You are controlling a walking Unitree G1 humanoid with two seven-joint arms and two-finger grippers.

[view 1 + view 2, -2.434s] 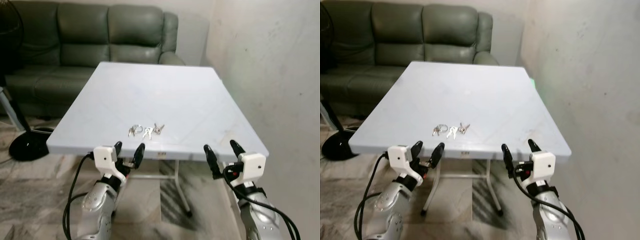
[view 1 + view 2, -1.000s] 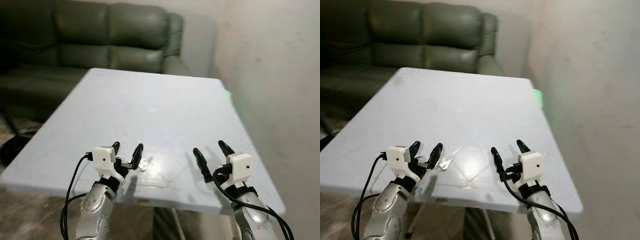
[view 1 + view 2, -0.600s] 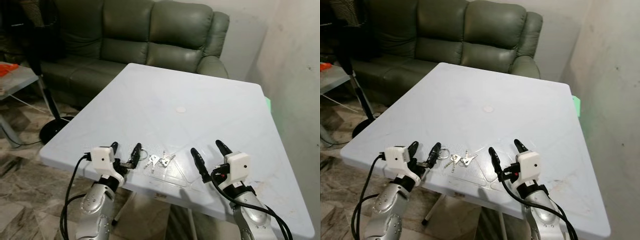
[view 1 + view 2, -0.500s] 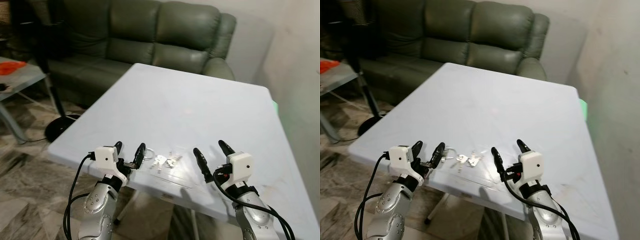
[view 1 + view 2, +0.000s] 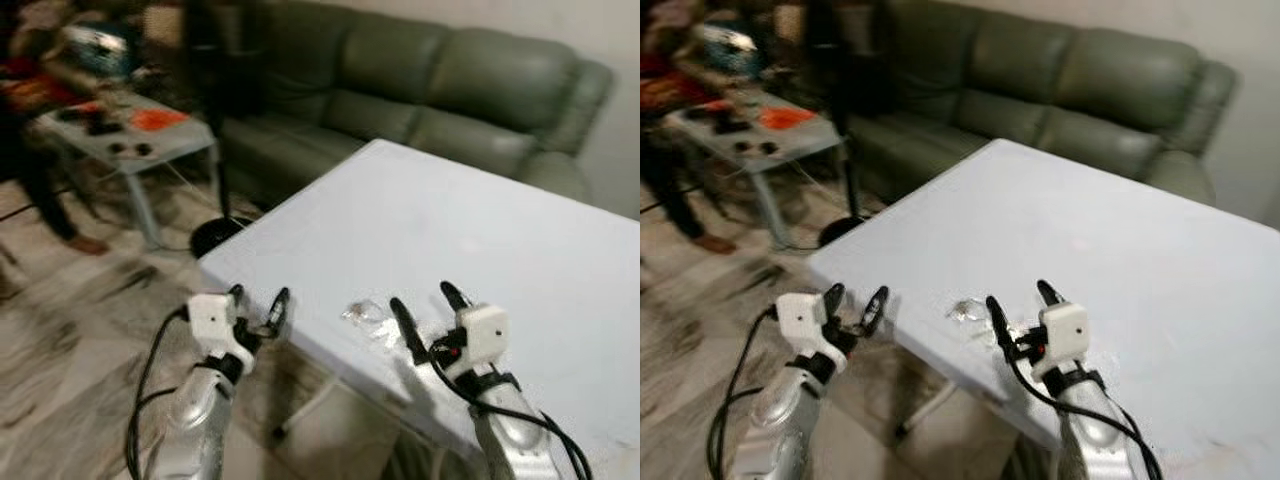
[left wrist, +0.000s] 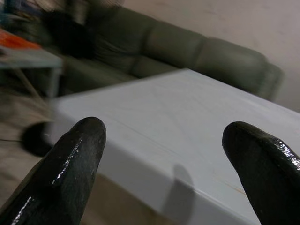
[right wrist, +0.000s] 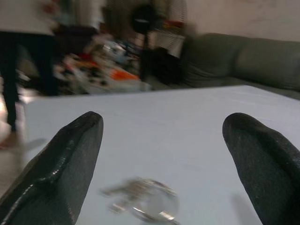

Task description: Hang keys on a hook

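Keys (image 5: pixel 368 314) on their ring lie flat on the white worktop (image 5: pixel 500 240), close to its near edge, blurred in our head views but clearer in the right wrist view, where the ring and blades sit between and just beyond the fingers. We have not picked them up; nothing is hanging anywhere, and no hook is in sight, so we judge the task to be at its very start.

Nearest to us, our left gripper (image 5: pixel 258 304) hovers off the worktop's corner, over the floor, its fingers spread wide and empty. Its wrist camera looks across the bare worktop surface. Our right gripper (image 5: pixel 427 308) is held above the worktop just beside the keys, fingers likewise wide apart and holding nothing. It is the better placed of the two, and we would guess it is set there to come down over the ring. Because the keys lie flat and thin on a smooth surface, the fingertips may need to pinch the raised ring rather than the blades.

Farther off, a green sofa (image 5: pixel 470 90) stands behind the worktop. Beyond the worktop on our left, a small side table (image 5: pixel 130 135) carries scattered items, with a dark fan stand (image 5: pixel 215 235) on the floor near it. A person (image 7: pixel 14 51) stands in the background, blurred.
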